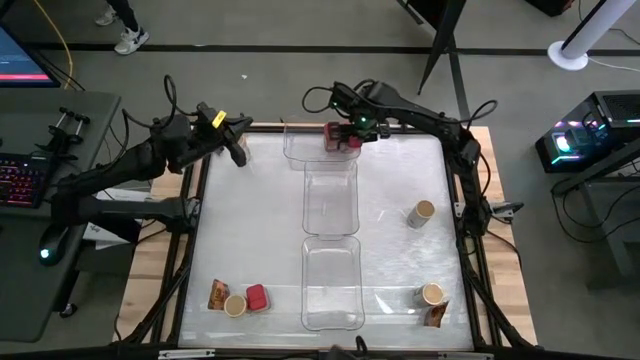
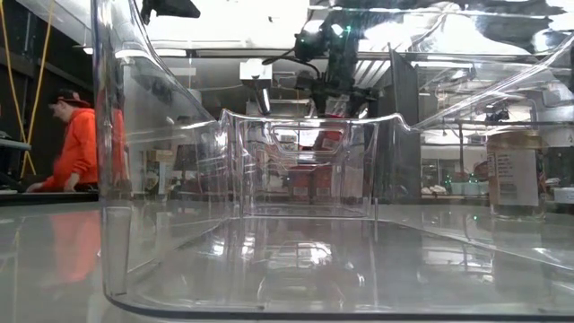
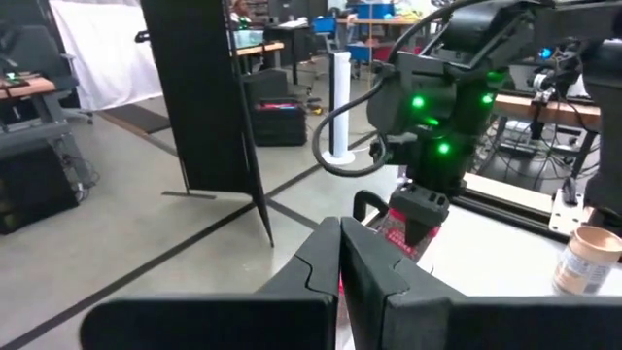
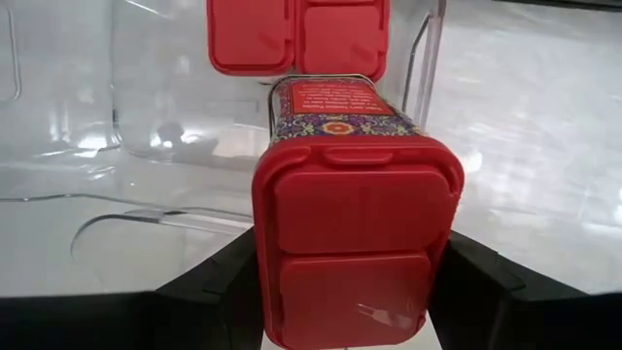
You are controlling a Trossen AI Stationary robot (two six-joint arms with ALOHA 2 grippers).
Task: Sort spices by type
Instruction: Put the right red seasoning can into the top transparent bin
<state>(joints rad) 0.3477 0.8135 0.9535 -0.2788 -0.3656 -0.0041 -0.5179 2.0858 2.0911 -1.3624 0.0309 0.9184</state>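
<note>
- Red boxy container [image 4: 356, 243] clamped between right gripper [image 1: 345, 138] fingers, top centre of high view, over the far clear tray [image 1: 300, 150].
- Left gripper [image 1: 232, 146] closed, empty, upper left.

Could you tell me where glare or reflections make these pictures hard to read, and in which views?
Low view: the clear tray wall fills the frame, bending and mirroring the room, so the right gripper behind it reads poorly. High view: white glare streaks the table. Right wrist view: the held red container is sharp, with bright patches on the plastic beyond. Left wrist view: near fingers are soft.
</note>
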